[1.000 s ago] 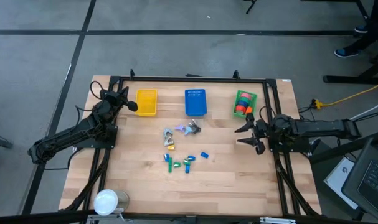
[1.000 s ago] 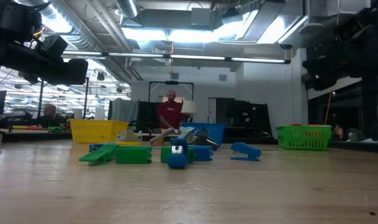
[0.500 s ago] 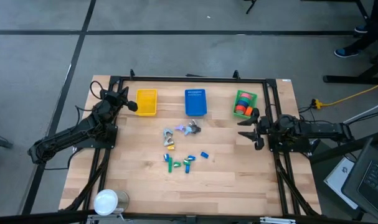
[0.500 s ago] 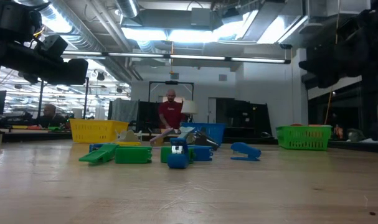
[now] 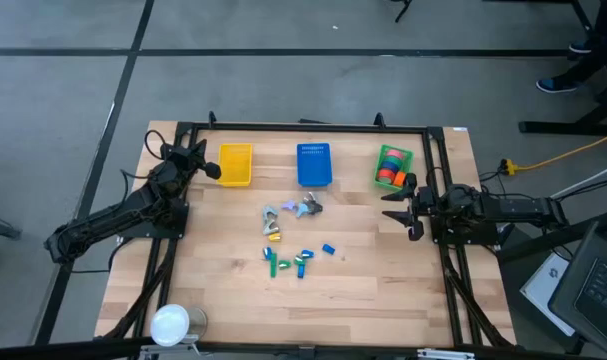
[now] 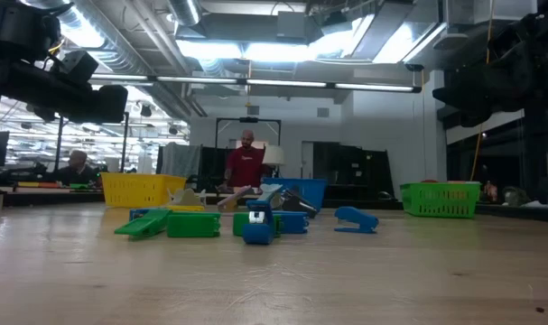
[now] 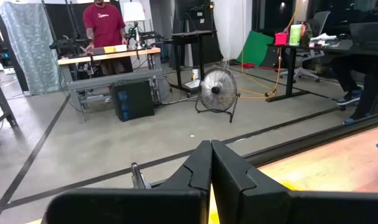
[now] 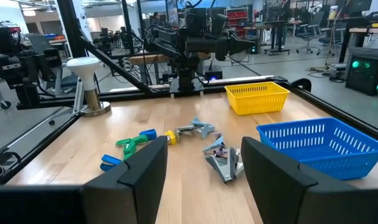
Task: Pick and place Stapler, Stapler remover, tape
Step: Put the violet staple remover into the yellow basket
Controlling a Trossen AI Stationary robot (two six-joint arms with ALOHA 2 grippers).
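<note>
Since a second ago your right pincer [image 5: 407, 208] has hardly moved, fingers still spread, empty, just below the green basket [image 5: 393, 166]. Going left to right in the high view: left pincer [image 5: 211, 169] pressed together, empty, upper left beside the yellow basket [image 5: 235, 165]. Blue basket [image 5: 314, 165] upper centre. Metal stapler removers [image 5: 288, 212] mid-desk [image 5: 223, 290], green and blue staplers [image 5: 298, 260] just below them. Tape rolls [image 5: 388, 172] sit inside the green basket, upper right.

yellow basket [image 5: 235, 164] | blue basket [image 5: 314, 165] | green basket [image 5: 407, 157] | white lamp [image 5: 170, 324] near table corner
</note>
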